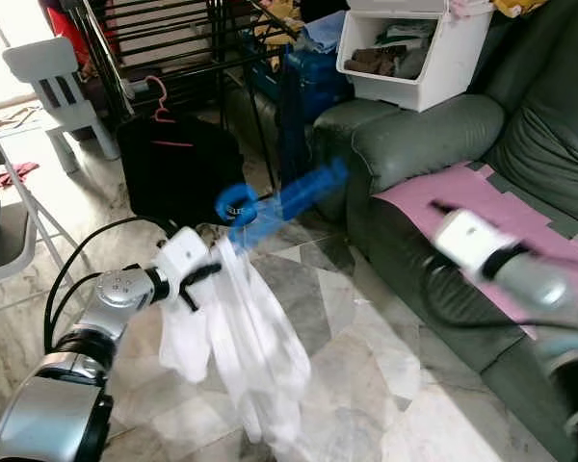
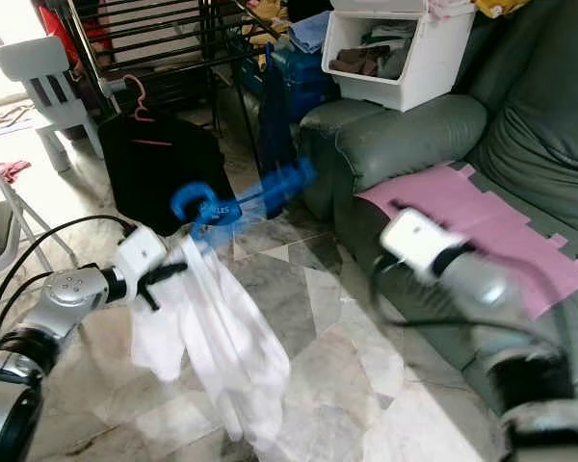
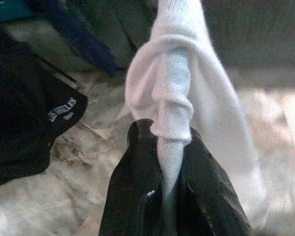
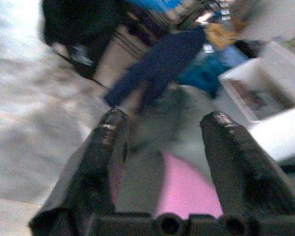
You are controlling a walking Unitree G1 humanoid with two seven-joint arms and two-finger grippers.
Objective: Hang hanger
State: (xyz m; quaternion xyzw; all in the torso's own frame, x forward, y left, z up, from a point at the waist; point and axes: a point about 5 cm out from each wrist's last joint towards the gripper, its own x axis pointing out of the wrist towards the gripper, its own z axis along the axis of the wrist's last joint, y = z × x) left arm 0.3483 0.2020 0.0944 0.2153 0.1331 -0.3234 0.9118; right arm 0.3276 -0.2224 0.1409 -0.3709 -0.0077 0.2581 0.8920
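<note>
white ribbed cloth (image 3: 187,98), blue plastic hanger (image 1: 279,204); glossy marble floor (image 1: 366,318)

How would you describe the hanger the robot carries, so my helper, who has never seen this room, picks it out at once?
Start at the green sofa with the pink sheet; above the marble floor in front of it, the left gripper pinches a white garment. The hanger sticks out of that garment's top. It is bright blue plastic, unlike the pink hanger on the black garment behind.

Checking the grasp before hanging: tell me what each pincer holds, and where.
Left pincer pinches a bunched fold of the white garment on the blue hanger; right pincer is open, empty.
</note>
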